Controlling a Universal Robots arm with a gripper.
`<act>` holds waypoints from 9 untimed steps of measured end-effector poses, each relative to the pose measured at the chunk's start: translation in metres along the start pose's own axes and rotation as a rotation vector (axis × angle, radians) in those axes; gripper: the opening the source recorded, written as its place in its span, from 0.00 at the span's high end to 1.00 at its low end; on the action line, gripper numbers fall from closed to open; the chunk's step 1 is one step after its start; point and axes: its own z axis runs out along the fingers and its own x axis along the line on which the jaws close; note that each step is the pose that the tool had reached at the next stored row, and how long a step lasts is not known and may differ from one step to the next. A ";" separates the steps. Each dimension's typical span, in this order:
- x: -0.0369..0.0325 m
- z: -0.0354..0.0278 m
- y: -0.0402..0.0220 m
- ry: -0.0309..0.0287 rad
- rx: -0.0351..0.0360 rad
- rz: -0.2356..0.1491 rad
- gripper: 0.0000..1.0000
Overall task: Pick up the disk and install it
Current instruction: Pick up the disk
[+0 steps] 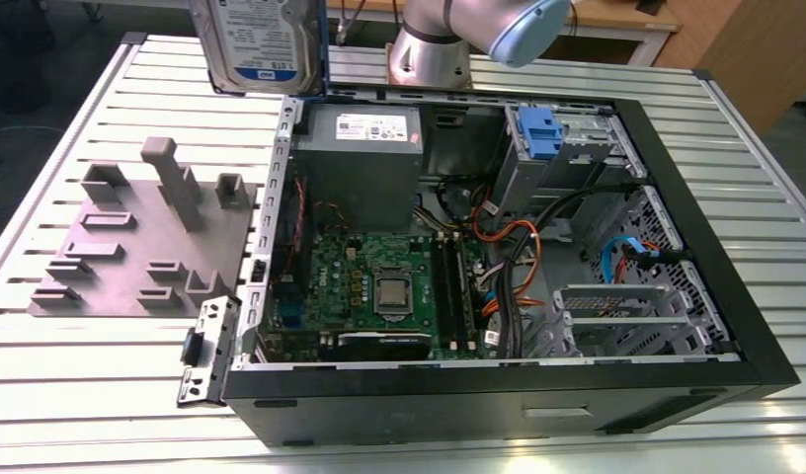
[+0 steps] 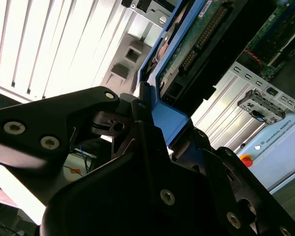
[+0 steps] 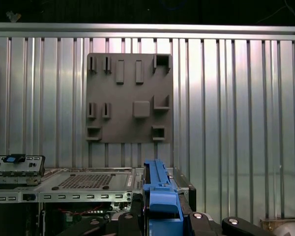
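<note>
**Q:** Where is the disk, and what holds it?

**A:** The disk (image 1: 261,44) stands on edge at the upper left of the exterior view. It is above the table (image 1: 60,395) and just outside the rear wall of the open computer case (image 1: 719,247). In the second wrist view the gripper (image 2: 162,123) is clenched on the disk's blue carrier frame (image 2: 173,117), with a black finger (image 2: 137,115) on either side of it. The disk's green circuit board (image 2: 206,29) shows beyond the frame.

**Q:** What does the step in hand call for?

**A:** The step appears to be the carry towards the case. The drive cage (image 1: 575,163) lies at the upper right of the case, well apart from the disk, and a bare blue bracket (image 1: 540,133) sits in it.

The hold is on plastic alone, so slow travel without twisting should guard against the frame flexing or slipping. The disk is best turned to match the cage's rails while it is clear of the case rim.

**Q:** What are the hazards?

**A:** The loose cables (image 1: 509,237) just beside the cage could snag an edge. The grey power supply box (image 1: 361,163) lies between the disk and the cage. The grey fixture plate (image 1: 126,257), at the exterior view's left, is out of the way.
</note>
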 end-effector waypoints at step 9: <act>-0.0001 -0.0001 -0.0032 0.0000 0.0000 0.000 0.63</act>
